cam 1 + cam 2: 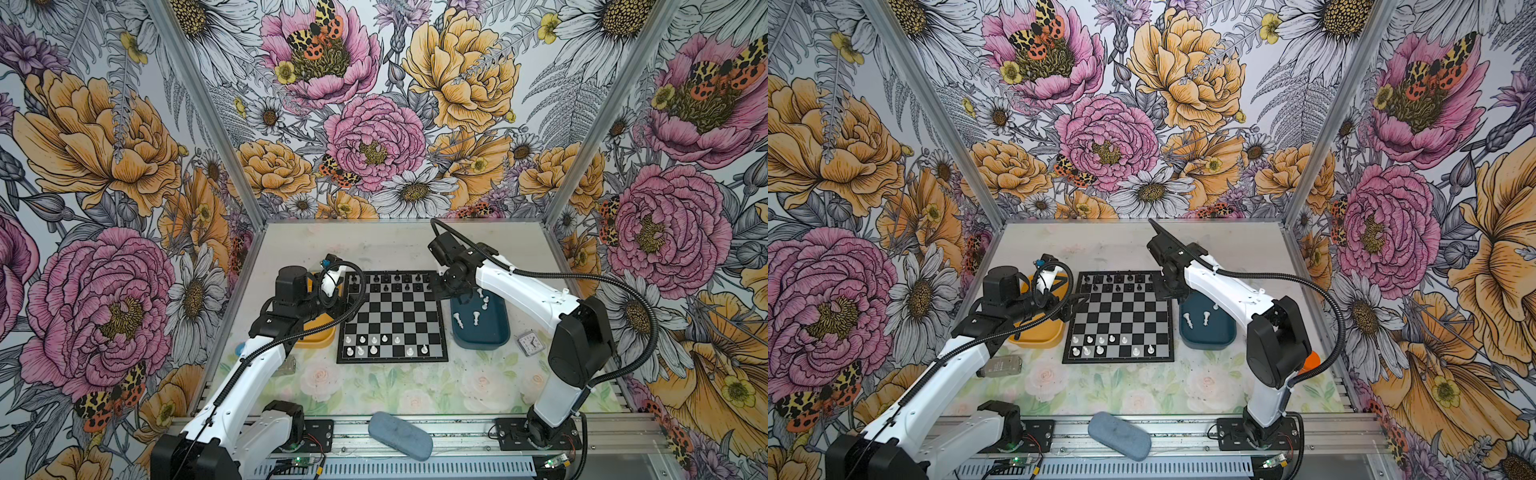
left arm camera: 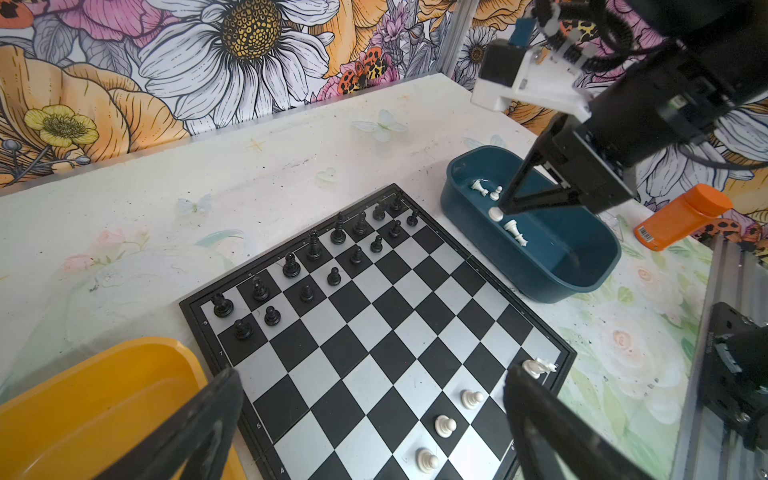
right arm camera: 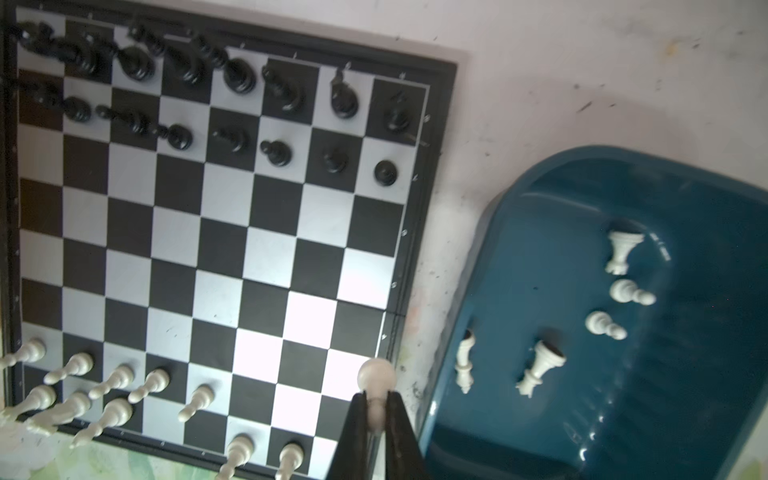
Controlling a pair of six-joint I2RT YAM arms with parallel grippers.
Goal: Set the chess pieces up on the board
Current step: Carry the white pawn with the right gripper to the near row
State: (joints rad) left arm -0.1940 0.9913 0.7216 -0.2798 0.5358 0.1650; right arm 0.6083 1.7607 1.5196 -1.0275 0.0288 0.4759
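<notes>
Floral-walled cell, pale tabletop. Right gripper clamped on white pawn, just beside board border. Left gripper spread at opposite border. Risk: pawn slipping from thin pinch, toppling standing white pieces.

The right tool pinches a white pawn over the blue tray; 5 white pawns stand on the board.

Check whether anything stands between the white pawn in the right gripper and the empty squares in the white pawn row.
Nothing visible does. The right gripper holds the pawn by the blue tray, and the board's pawn-row squares nearest that tray are bare; two white pieces stand behind them in the back row.
</notes>
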